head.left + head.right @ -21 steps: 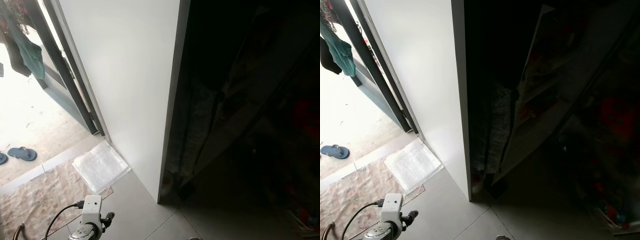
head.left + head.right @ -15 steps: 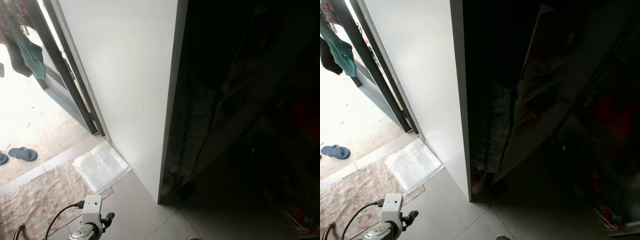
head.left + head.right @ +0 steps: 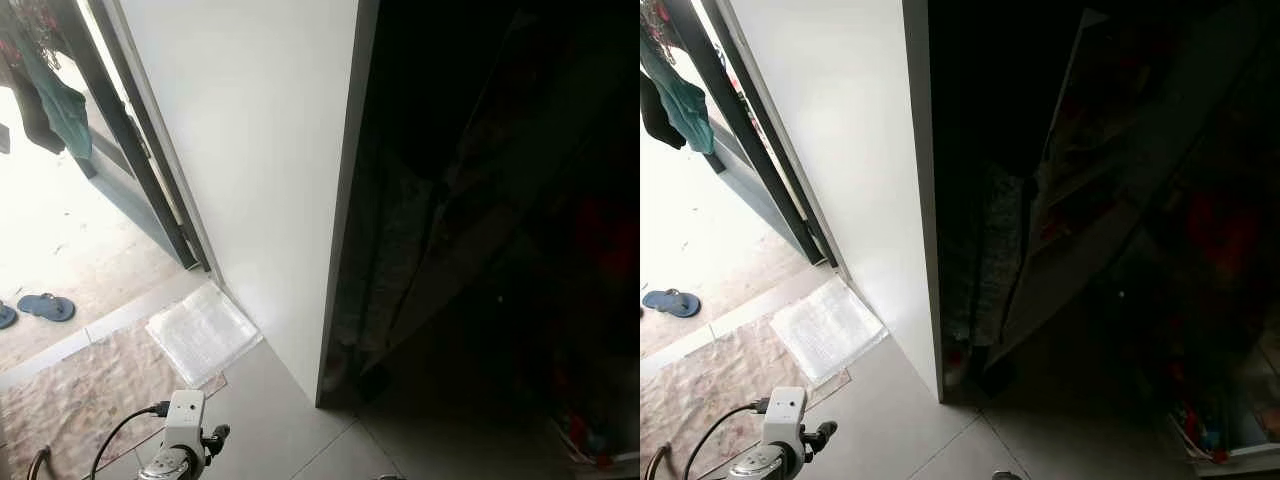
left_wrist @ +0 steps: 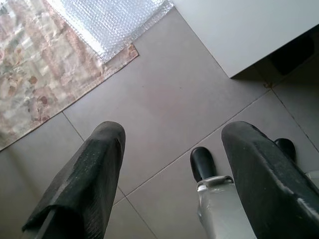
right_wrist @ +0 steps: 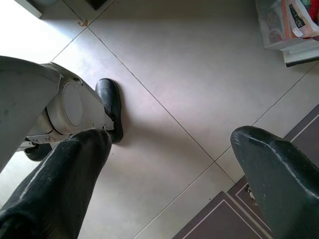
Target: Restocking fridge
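Head views: tall white partition upright ahead, a dark area to the robot's right with dim shelves and red items barely legible; left arm's wrist hangs low at the robot's left, well below and short of the partition. Left wrist view: left gripper spread, empty, pointing down at floor tiles; bubble wrap sheet on patterned rug; white partition's bottom corner ahead. Right wrist view: right gripper spread, empty, pointing floorward, likely the nearer arm to the dark area; stocked clear bin forward.
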Controlling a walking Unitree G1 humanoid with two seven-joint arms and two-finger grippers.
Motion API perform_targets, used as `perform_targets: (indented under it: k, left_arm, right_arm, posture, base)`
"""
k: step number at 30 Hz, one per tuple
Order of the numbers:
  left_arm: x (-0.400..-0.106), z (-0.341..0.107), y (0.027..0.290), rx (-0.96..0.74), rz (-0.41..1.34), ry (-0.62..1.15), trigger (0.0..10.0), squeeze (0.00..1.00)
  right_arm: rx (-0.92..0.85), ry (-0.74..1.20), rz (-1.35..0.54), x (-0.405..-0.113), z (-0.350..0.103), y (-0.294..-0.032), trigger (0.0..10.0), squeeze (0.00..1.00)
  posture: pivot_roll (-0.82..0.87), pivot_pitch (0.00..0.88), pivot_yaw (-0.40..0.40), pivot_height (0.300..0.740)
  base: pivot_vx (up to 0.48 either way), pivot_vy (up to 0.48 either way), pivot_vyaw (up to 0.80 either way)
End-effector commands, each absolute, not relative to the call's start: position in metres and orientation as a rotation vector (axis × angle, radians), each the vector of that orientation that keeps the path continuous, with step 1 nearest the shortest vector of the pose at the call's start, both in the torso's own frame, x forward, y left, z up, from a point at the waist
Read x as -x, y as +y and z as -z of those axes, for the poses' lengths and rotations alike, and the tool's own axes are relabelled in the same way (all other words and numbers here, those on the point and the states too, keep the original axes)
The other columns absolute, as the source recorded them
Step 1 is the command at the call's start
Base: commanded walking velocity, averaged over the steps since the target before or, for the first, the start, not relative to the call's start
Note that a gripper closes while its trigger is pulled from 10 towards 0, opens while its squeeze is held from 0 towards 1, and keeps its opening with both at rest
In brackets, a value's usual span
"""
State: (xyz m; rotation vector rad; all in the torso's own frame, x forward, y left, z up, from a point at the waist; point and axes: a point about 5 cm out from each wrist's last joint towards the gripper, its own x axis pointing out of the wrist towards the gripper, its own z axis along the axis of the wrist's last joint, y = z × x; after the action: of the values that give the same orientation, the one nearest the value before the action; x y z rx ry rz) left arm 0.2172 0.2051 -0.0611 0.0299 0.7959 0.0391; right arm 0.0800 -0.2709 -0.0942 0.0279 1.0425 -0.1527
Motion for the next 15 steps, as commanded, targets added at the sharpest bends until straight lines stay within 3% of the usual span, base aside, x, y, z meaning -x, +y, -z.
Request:
perform_targets:
  k: [1,15]
  left_arm:
    - [-0.2097,0.0658,0.2061,-0.058,-0.017,0.835,10.0,0.0]
    - [-0.2098,0.0656,0.2061,-0.075,0.0,0.834,10.0,0.0]
  right_arm:
    - [-0.05,1.068,0.183,-0.0705,0.0964,-0.2713,10.0,0.0]
    - [-0.063,1.066,0.21,-0.07,0.0966,-0.2718,10.0,0.0]
  posture:
    - [-0.25,0.138,0.016,0.74]
    - [-0.25,0.131,0.019,0.74]
  base:
    - [0.0,0.0,0.0]
    - [0.0,0.0,0.0]
